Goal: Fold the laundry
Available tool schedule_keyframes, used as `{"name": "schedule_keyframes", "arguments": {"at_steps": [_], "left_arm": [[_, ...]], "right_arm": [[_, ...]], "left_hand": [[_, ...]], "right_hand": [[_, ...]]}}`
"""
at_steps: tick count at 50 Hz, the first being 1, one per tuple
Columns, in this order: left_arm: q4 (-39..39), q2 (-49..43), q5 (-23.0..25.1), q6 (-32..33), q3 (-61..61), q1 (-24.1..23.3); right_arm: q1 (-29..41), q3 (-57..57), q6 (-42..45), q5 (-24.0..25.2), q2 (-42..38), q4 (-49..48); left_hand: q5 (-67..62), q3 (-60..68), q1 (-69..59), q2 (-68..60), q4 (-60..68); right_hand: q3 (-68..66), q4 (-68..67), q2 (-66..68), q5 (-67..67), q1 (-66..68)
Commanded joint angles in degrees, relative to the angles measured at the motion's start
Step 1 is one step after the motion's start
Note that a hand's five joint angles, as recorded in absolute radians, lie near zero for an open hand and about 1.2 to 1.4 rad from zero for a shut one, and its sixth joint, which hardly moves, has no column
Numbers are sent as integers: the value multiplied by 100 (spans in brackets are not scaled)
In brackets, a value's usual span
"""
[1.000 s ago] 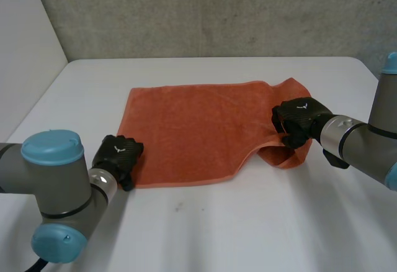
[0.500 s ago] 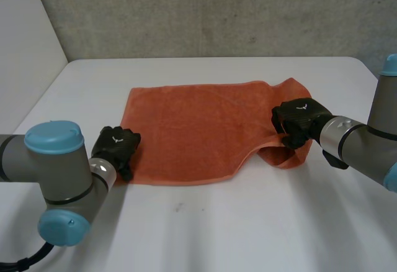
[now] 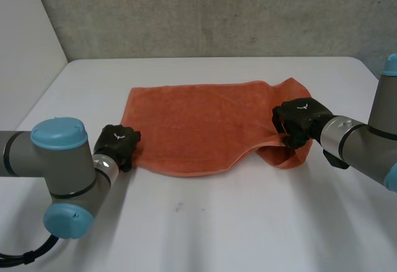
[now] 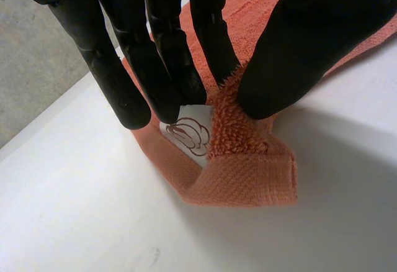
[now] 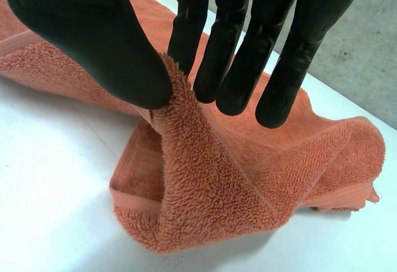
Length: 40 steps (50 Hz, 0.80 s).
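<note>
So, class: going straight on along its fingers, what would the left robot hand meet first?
The orange towel that the left robot hand pinches at a corner, then probably the white table; depth is unclear.

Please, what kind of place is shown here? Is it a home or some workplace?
Probably a robot lab or test cell, not a home: a white table against a plain grey wall, and one orange towel pinched by the left hand and the right hand.
</note>
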State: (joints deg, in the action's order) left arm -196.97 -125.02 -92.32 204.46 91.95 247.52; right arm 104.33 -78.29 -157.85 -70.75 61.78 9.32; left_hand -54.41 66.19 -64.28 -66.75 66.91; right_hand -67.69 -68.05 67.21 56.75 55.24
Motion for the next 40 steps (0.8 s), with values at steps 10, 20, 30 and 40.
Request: {"name": "schedule_keyframes", "arguments": {"at_steps": [10,20,30,40], "left_arm": [[115,1805,-23,-12,570,191],[123,1902,-23,-12,588,227],[115,1920,3,-20,632,271],[115,1946,21,-38,570,341]], "right_arm": [[-54,428,-35,-114,-43,263],[-71,-45,-623,-422,333,-140],[-528,-1681,-1854,-360,1302,-1037],[-1064,-2630,-2215,-193,1258,-1538]], "left_hand": [[-1559,1381,-1572,-1325,1309],[-1559,1381,-1572,-1325,1309],[-1559,1381,-1572,-1325,1309],[-1559,1381,-1572,-1325,1309]], "right_hand": [[-1231,-1195,1279,1325,2476],[2630,2666,-2582,-2536,-1385],[2985,3021,-2937,-2891,-1740],[2935,2970,-2886,-2840,-1690]]}}
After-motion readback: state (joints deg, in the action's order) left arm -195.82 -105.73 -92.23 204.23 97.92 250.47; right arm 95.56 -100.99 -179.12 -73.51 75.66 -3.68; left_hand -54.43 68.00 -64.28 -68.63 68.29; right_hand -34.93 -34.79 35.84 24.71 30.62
